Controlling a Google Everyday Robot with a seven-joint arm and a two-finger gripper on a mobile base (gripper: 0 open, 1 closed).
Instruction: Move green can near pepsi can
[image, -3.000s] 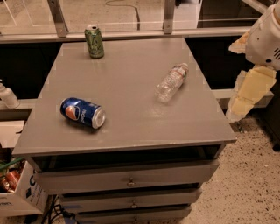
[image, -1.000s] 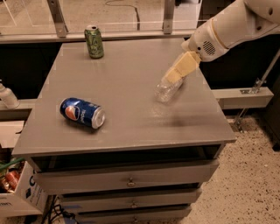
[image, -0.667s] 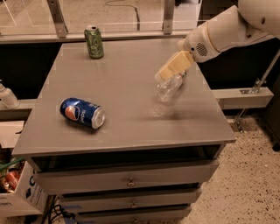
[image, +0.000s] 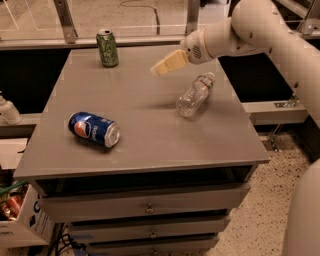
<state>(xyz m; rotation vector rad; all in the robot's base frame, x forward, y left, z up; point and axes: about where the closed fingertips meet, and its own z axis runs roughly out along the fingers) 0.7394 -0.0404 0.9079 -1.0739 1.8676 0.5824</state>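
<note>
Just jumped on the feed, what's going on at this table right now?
The robot's arm reaches in from the right, and its gripper hangs above the far part of the table, between the green can and a clear plastic bottle, carrying nothing. The green can stands upright at the far left corner, untouched. The pepsi can lies on its side near the front left, well apart from it. The move is not yet done.
</note>
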